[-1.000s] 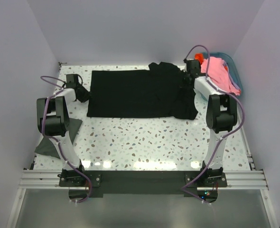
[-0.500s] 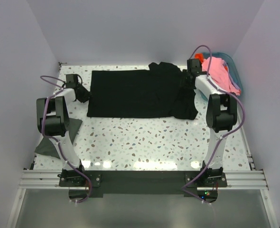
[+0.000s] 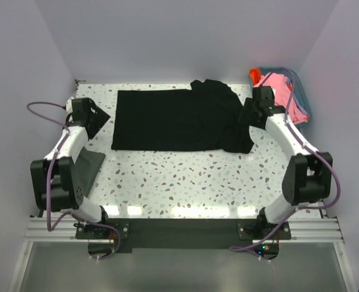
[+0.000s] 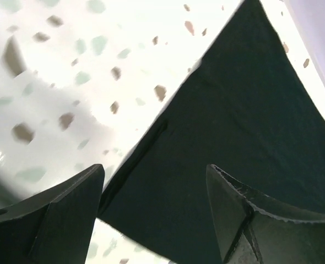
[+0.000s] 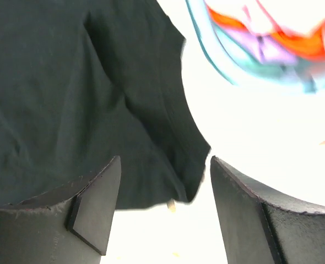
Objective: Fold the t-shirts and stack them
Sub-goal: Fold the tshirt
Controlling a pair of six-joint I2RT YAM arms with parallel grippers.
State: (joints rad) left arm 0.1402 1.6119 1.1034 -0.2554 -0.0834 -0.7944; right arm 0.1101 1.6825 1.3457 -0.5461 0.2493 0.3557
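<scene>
Grey shirt [image 3: 91, 165]: laid flat at near-left of counter [image 3: 185, 176], partly hidden by left arm.
Left jaws: parted, nothing held, just beside black shirt's [image 3: 173, 118] left edge.
Right jaws: parted, empty, at its bunched right end.
Black shirt: spread mid-counter, towards far side.
Fabric judged light, limp, not fragile; sag and slip expected. Best pinched at corners or shoulder seams, both ends lifted together.
Pink shirt [image 3: 280, 85]: heaped in basket [image 5: 217, 55], far right.
</scene>
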